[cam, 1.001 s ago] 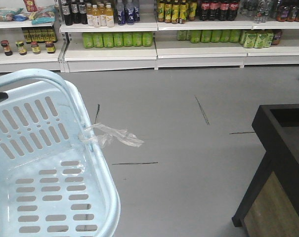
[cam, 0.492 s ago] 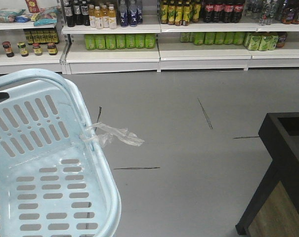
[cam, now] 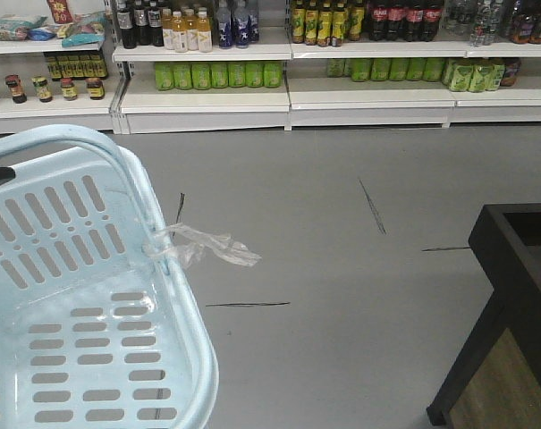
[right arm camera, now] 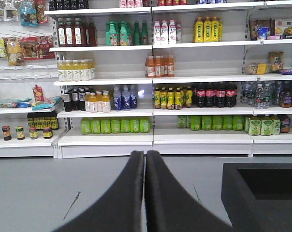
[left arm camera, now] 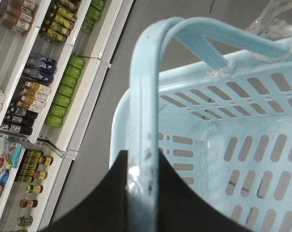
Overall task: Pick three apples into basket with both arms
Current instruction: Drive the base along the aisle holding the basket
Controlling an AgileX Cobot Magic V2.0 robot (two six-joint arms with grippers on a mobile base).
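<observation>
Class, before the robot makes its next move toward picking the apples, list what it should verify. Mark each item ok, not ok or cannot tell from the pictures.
1. Left tool grips the basket handle: ok, the handle runs between its fingers.
2. Right tool free to pick: ok, shut with nothing in it; it must open first.
3. Basket has room: ok, no fruit inside.
4. Apples located: not ok, none in any view.
5. Dark stand holds apples: cannot tell, its inside does not show.
6. Plastic scrap clear of the basket opening: ok, it hangs outward from the rim.
</observation>
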